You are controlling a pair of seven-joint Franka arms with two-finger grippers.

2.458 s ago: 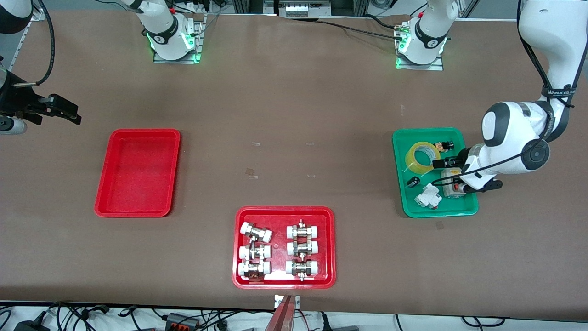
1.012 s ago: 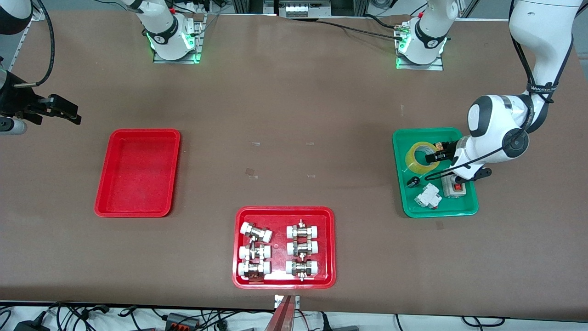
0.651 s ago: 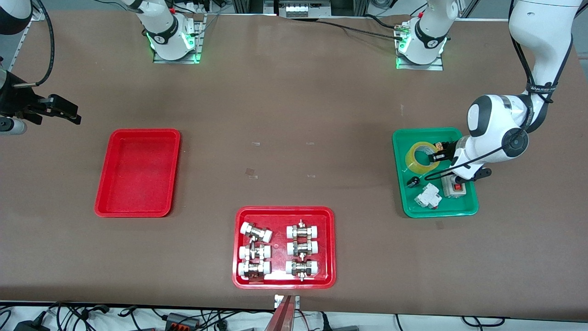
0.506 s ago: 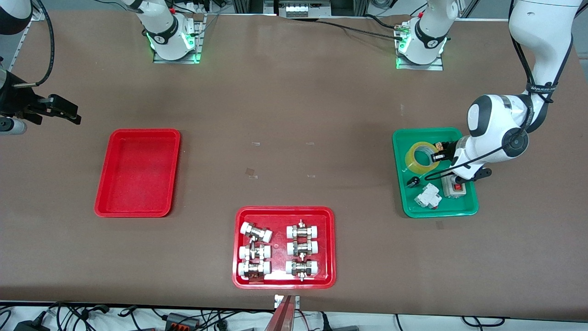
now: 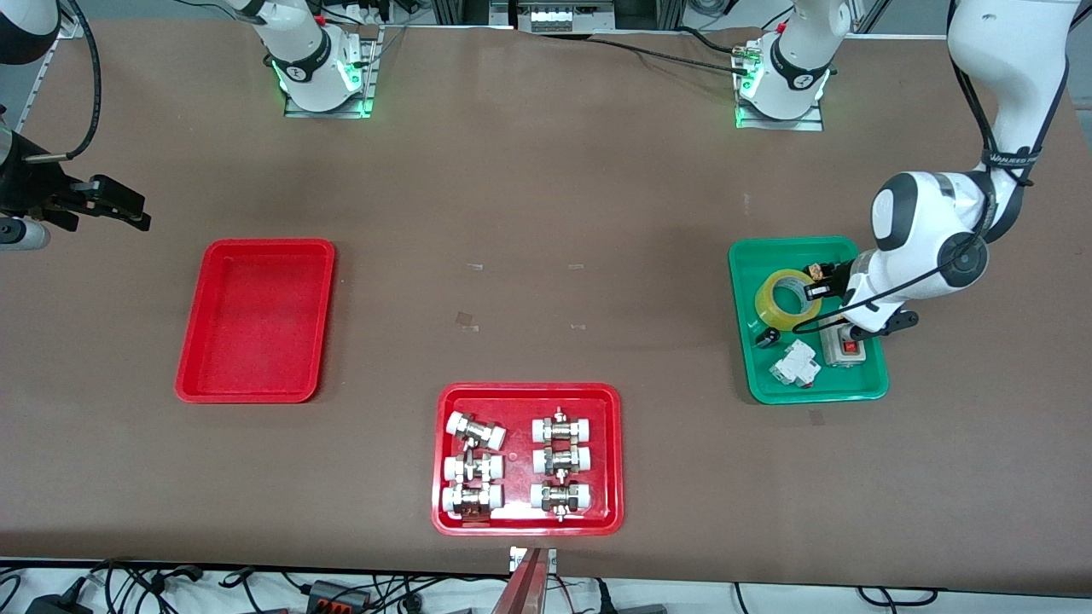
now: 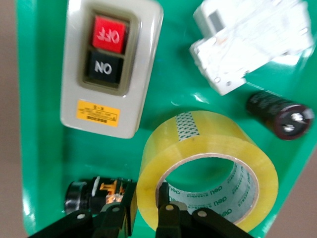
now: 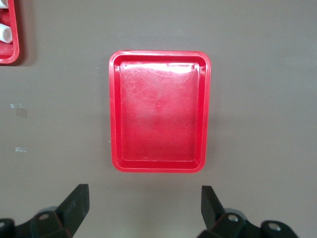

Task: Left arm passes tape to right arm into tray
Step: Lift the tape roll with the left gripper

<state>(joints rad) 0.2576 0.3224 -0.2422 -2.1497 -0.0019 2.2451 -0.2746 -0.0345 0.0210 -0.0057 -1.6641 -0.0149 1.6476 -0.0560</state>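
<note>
Yellow tape [image 6: 208, 163] wall pinched by left end effector [image 6: 147, 208], wrist-visible; right end effector [image 7: 143, 208] gapes, empty.

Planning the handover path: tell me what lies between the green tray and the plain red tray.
Bare brown tabletop with small tape marks, between green tray and plain red tray, in the front view.

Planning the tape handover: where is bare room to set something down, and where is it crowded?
The plain red tray holds nothing. Bare brown table spreads between it and the green tray. That tray is crowded: left gripper shut on the tape, beside a switch box. The right gripper waits open.
</note>
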